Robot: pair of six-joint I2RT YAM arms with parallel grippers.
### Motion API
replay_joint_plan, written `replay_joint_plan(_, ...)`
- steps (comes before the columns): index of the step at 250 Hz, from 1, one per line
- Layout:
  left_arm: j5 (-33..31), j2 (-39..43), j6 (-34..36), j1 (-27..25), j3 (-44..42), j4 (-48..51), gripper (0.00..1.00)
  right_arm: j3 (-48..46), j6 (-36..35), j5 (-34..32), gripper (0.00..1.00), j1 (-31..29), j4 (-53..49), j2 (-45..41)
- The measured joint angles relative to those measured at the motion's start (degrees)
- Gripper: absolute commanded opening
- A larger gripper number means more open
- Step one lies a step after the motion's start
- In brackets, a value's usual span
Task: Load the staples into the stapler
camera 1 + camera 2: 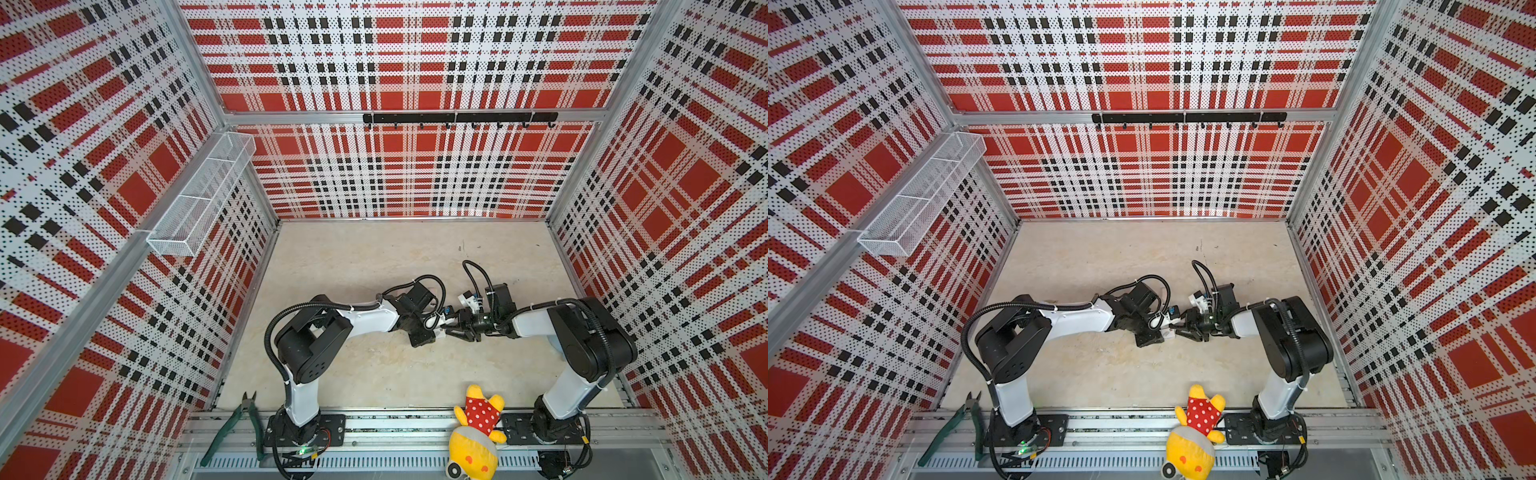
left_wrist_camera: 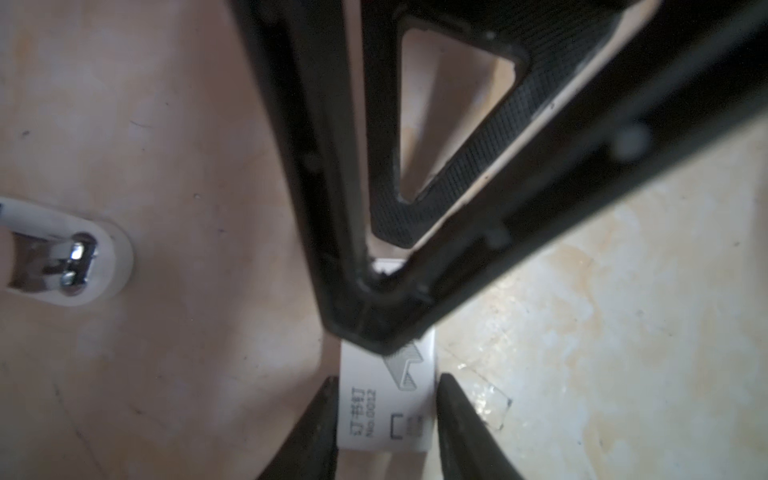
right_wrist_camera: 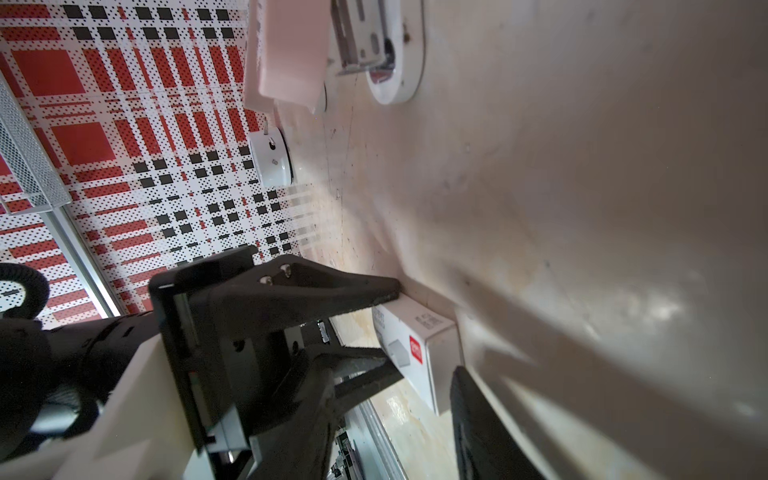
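White card, matte, printed w/ a grey staple-strip drawing, forms the staples box (image 2: 386,411), a small flat block lying mid-table on the beige stone-look table (image 1: 374,257). We see the left gripper (image 2: 388,378) pinching it, black fingers flush on both long sides. The right gripper (image 1: 449,331) tips onto its far end; whether those jaws squeeze or stand apart we can't tell. Only the wrist cams show the stapler (image 3: 286,50): glossy pink top, rounded white base, bright metal, apart from the box. Top views add a white mesh basket (image 1: 199,195) w/ three compartments on the wall. What's inside the box stays hidden.
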State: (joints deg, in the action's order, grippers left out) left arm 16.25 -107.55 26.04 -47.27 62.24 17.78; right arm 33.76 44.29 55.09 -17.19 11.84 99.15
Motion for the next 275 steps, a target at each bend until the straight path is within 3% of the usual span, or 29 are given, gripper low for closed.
replay_joint_plan(275, 0.1, -1.0, 1.6, 0.0, 0.8, -0.7, 0.37, 0.0, 1.6, 1.2, 0.43, -1.6, 3.5, 2.3)
